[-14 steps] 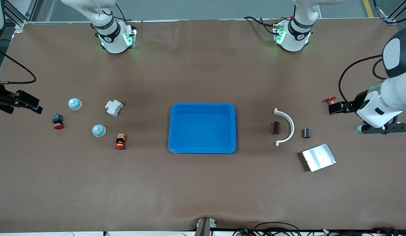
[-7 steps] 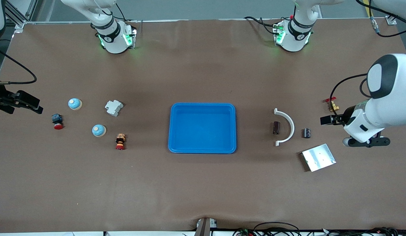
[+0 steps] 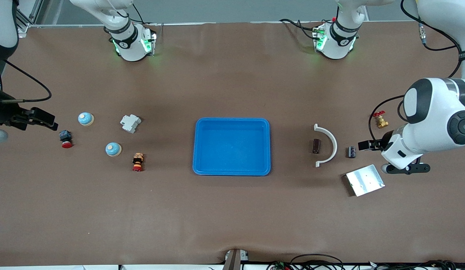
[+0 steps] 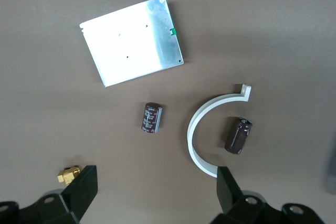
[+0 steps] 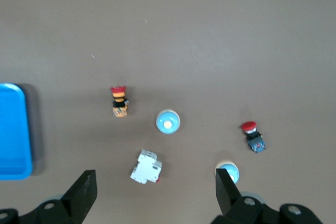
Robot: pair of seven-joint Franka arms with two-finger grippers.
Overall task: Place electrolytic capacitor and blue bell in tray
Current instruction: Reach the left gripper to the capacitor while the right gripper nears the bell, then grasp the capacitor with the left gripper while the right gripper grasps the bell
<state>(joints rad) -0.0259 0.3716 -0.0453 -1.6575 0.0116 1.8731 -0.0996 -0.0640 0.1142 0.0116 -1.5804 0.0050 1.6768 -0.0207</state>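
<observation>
overhead, we see left gripper (image 3: 362,145) spread wide above a capacitor (image 3: 351,152); right gripper (image 3: 48,123) likewise spread, coming down.

Front cam: high up, across the table from the robot bases, looking steeply down; whole tabletop in frame, tray (image 3: 231,146) near the middle.

Left wrist cam: looks straight down from well above the table at the left arm's end, away from the tray. Shares w/ front cam: silver plate (image 4: 132,40) (image 3: 364,180), white curved bracket (image 4: 212,132) (image 3: 327,145), both capacitors (image 4: 151,117) (image 3: 351,152), brass valve (image 4: 69,174) (image 3: 380,120).

Right wrist cam: also straight down, from higher, at the right arm's end; tray edge (image 5: 12,132) just in frame. Shares w/ front cam: two blue bells (image 5: 168,121) (image 3: 113,149), white breaker (image 5: 146,167) (image 3: 130,123), red push button (image 5: 253,136) (image 3: 65,138).

No overlap betw. the two wrist cams.
</observation>
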